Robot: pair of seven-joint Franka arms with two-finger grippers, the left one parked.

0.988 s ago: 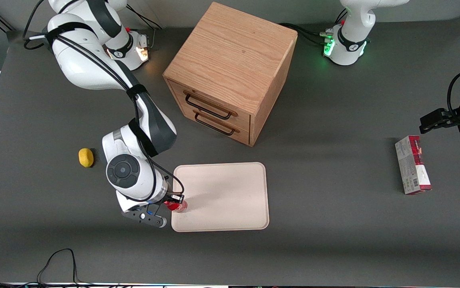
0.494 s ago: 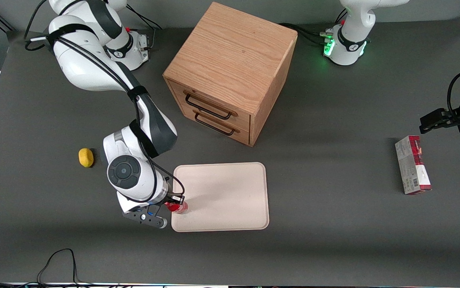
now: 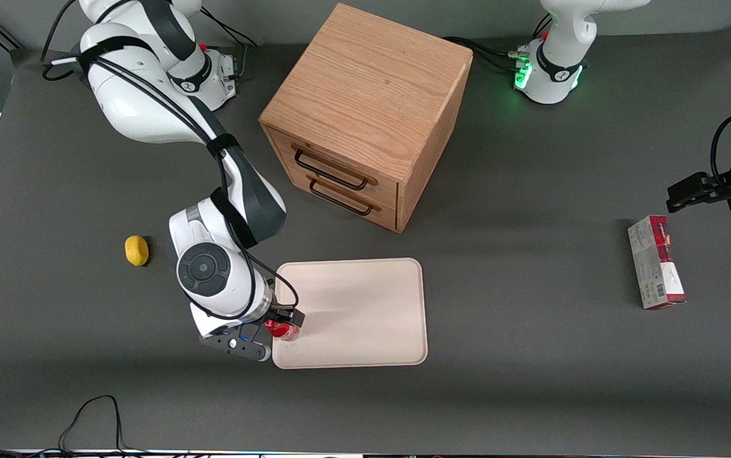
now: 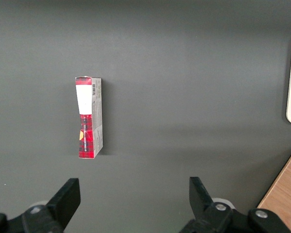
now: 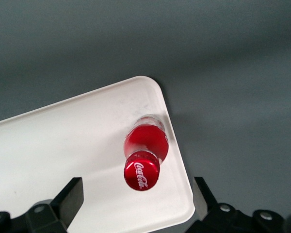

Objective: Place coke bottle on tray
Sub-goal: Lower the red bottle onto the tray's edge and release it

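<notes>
The coke bottle [image 3: 283, 330], red with a red cap, stands upright on the cream-pink tray [image 3: 359, 312], close to the tray's corner nearest the working arm and the front camera. In the right wrist view its cap [image 5: 141, 170] with white script faces the camera, and the tray [image 5: 63, 145] lies under it. My gripper [image 3: 279, 324] hangs over the bottle, open. Its fingers [image 5: 72, 196] stand wide on either side of the bottle, clear of it; the gripper [image 5: 137, 201] holds nothing.
A wooden two-drawer cabinet [image 3: 365, 114] stands farther from the front camera than the tray. A small yellow rounded object [image 3: 137, 250] lies toward the working arm's end. A red-and-white carton [image 3: 656, 262] lies toward the parked arm's end, also in the left wrist view [image 4: 89, 116].
The wrist has shifted a little toward the tray, and one finger now shows farther out beside the bottle. The bottle has stayed where it stands on the tray.
</notes>
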